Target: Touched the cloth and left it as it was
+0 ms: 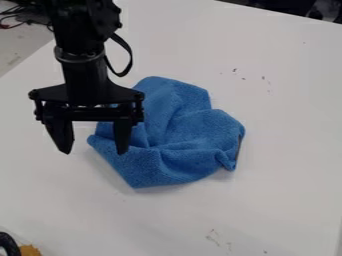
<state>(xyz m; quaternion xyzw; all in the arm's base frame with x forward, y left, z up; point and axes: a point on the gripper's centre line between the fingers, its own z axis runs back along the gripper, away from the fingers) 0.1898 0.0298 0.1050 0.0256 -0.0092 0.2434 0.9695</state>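
Note:
My black gripper [93, 149] hangs open over the left side of the blue cloth, with its two fingers spread apart and nothing between them. The right finger overlaps the cloth's left part in the view, while the left one stands out over white table. Whether the fingertips touch the cloth I cannot tell. The blue cloth [184, 137] lies crumpled in a loose heap near the middle of the table, with folds across its top and a small tag at its right edge. Part of its left side is hidden behind the gripper.
The white table [287, 125] extends around the cloth, with a few small dark marks on its surface. A black and yellow object [28, 250] shows at the bottom left corner. Cables [17, 17] lie beyond the table at the upper left.

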